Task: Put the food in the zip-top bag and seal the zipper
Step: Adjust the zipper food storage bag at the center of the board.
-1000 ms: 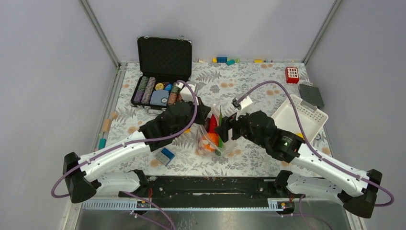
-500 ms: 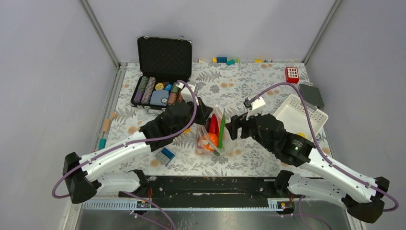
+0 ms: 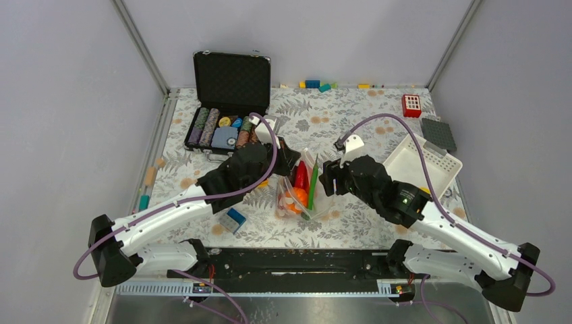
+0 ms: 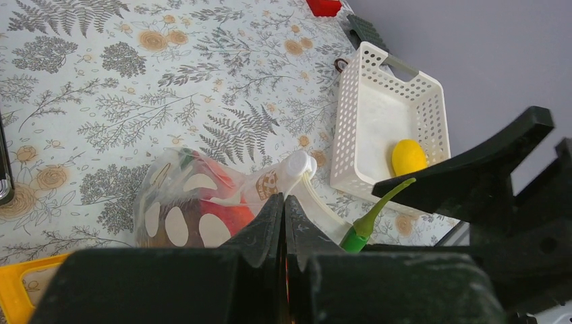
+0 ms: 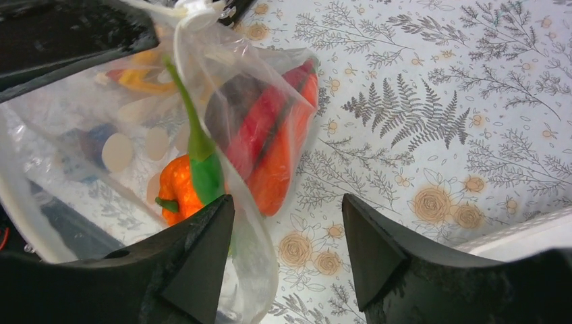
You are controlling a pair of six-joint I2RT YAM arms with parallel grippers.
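The clear dotted zip-top bag (image 3: 297, 192) stands open at mid-table. It holds a red chili (image 5: 260, 128), an orange carrot (image 5: 280, 172), an orange pumpkin (image 5: 174, 185) and a green pod (image 5: 202, 162) that sticks up out of the mouth (image 3: 313, 177). My left gripper (image 4: 283, 200) is shut on the bag's top edge by the zipper strip (image 4: 300, 169) and holds it up. My right gripper (image 5: 287, 200) is open and empty, just right of the bag, its left finger against the bag's wall. A yellow piece (image 4: 408, 156) lies in the white basket (image 4: 351, 121).
An open poker-chip case (image 3: 226, 128) stands at the back left. The white basket (image 3: 421, 165) is right of my right arm. A red block (image 3: 411, 104), a grey plate (image 3: 438, 133), a blue block (image 3: 235, 219) and coloured blocks (image 3: 317, 85) lie around.
My right gripper has drawn back to the right, out of the bag's mouth, leaving the green pod standing in the bag. My left gripper still holds the bag's edge.
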